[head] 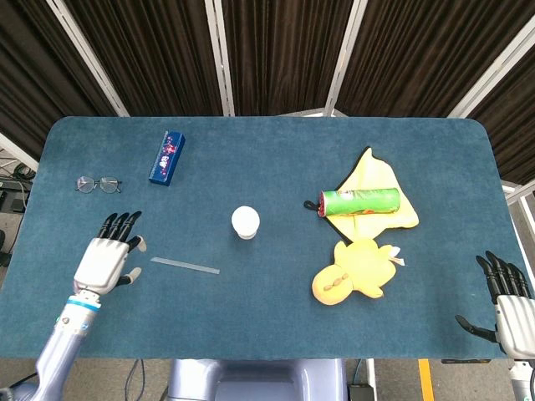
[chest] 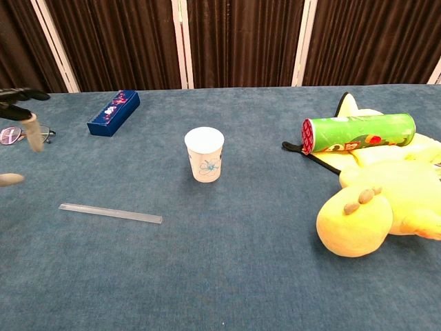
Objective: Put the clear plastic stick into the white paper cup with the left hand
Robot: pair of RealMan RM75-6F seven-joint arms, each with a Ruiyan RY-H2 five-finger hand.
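Fingers of the left hand (head: 107, 255) are spread and hold nothing, just left of the stick (head: 185, 266).

The stick is seen flat on bare cloth, apart from the upright cup (head: 245, 222), with open table (head: 267, 326) between and around them. The right hand (head: 506, 301), fingers likewise spread and holding nothing, is at the table's near right edge.

A wide surface (head: 267, 326) with rounded far corners wears a dark blue, felt-like cover. Behind it hang dark brown pleated curtains (chest: 241, 41), split by pale upright and slanted frame bars (chest: 180, 43). Grey floor (head: 518, 196) with cables shows past the edges. Light is even and soft.
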